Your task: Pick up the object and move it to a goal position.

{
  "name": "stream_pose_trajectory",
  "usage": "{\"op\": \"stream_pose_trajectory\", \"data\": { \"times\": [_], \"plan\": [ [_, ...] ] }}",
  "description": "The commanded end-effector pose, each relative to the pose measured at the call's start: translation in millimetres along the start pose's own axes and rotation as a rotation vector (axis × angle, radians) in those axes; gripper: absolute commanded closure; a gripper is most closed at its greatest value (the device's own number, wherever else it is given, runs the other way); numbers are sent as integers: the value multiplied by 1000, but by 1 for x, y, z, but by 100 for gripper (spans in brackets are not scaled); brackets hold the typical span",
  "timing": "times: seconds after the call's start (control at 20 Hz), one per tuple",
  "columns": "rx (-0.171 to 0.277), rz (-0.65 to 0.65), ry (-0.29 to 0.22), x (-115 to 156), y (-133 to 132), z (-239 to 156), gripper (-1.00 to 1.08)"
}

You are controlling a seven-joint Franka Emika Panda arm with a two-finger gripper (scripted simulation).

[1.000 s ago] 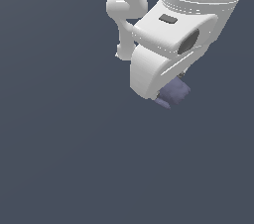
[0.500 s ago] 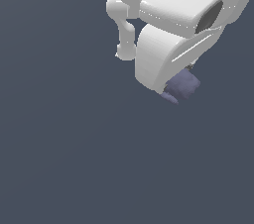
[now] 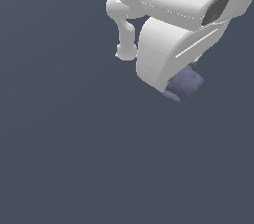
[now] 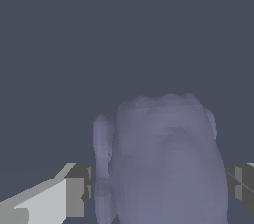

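The object (image 3: pixel 184 83) is a small lumpy purple-blue block that pokes out below the big white hand (image 3: pixel 168 49) in the exterior view, held off the dark ground. The hand hides the fingers there. In the wrist view the object (image 4: pixel 166 163) fills the lower middle of the picture. My gripper (image 4: pixel 158 196) is shut on it, with one grey finger (image 4: pixel 74 196) on one side and the other finger (image 4: pixel 241 183) on the opposite side, both against the block.
A plain dark blue-grey ground (image 3: pixel 64 158) fills both views. The arm's white links (image 3: pixel 124 25) rise behind the hand at the upper part of the exterior view. No other objects or a goal marker show.
The hand has risen and swung towards the exterior view's right, looming larger. The object has travelled with it, still held between the fingers.
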State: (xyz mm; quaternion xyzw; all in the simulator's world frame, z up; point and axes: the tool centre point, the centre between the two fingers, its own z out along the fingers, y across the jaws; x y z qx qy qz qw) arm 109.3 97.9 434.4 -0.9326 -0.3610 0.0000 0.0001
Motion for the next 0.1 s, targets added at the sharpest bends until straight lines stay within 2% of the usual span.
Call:
{"op": "stream_pose_trajectory", "data": {
  "times": [0.0, 0.05],
  "plan": [
    [0, 0, 0, 0, 0, -1, 108],
    [0, 0, 0, 0, 0, -1, 108]
  ]
}}
